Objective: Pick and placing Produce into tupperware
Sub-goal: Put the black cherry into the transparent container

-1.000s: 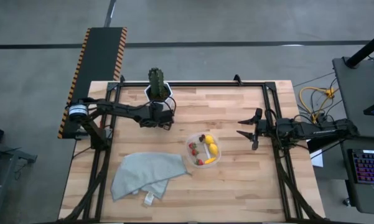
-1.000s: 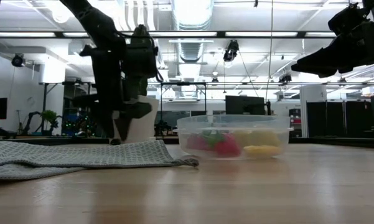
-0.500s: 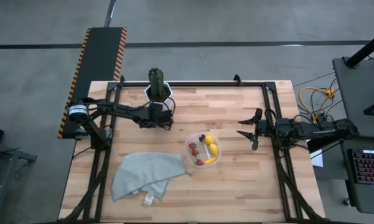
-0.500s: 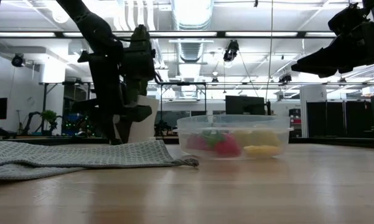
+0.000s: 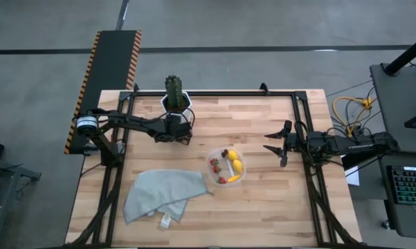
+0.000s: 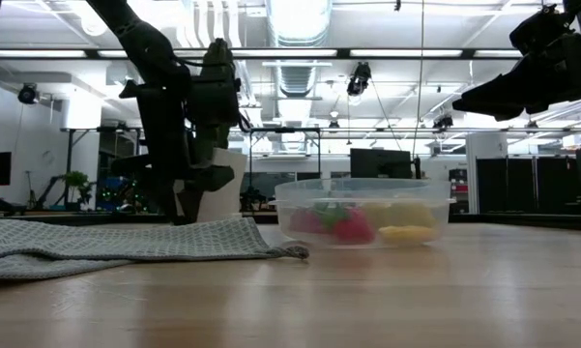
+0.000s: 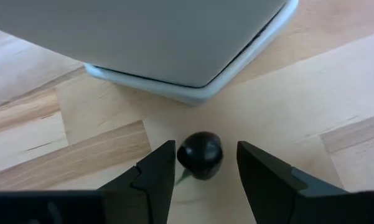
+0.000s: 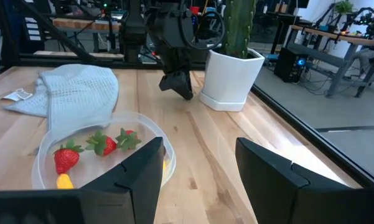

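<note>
A small dark berry (image 7: 200,155) lies on the wood just in front of the white cactus pot (image 7: 174,37). My left gripper (image 7: 205,149) points down over it, open, one finger on each side of the berry, with a gap showing on both sides. The clear tupperware (image 5: 209,166) sits mid-table and holds yellow lemons (image 5: 235,164), strawberries (image 8: 102,144) and an orange-yellow piece (image 6: 406,233). My right gripper (image 5: 266,142) waits open above the table's right side, pointing toward the tub.
The cactus in its white pot (image 5: 175,102) stands at the far edge, right beside my left gripper (image 5: 180,133). A grey cloth (image 5: 163,194) lies crumpled near the table's near-left. Bare wood lies between the tub and the right arm.
My left gripper has stayed put, low beside the pot. The right arm, the tub and the cloth have kept still.
</note>
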`<state>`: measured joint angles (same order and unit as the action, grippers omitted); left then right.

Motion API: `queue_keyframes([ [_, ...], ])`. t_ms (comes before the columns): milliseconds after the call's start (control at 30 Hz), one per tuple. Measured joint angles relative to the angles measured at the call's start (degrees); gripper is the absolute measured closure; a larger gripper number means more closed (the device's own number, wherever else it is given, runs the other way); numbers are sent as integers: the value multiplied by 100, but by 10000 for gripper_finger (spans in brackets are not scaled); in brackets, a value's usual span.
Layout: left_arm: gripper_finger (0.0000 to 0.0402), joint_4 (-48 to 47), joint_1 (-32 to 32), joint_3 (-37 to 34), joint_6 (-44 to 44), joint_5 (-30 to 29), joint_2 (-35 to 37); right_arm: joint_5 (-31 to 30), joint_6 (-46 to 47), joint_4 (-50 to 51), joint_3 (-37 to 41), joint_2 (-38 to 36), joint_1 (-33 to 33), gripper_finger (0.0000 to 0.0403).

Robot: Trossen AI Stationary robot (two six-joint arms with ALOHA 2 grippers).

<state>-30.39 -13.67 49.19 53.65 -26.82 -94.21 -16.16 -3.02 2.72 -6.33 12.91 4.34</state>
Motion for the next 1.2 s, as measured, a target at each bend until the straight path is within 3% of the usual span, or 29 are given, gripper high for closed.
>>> queue_keyframes([
  [1200, 245, 90, -11, 7, -350, 169, -306, -42, 2, -2, 0, 0, 0, 209],
])
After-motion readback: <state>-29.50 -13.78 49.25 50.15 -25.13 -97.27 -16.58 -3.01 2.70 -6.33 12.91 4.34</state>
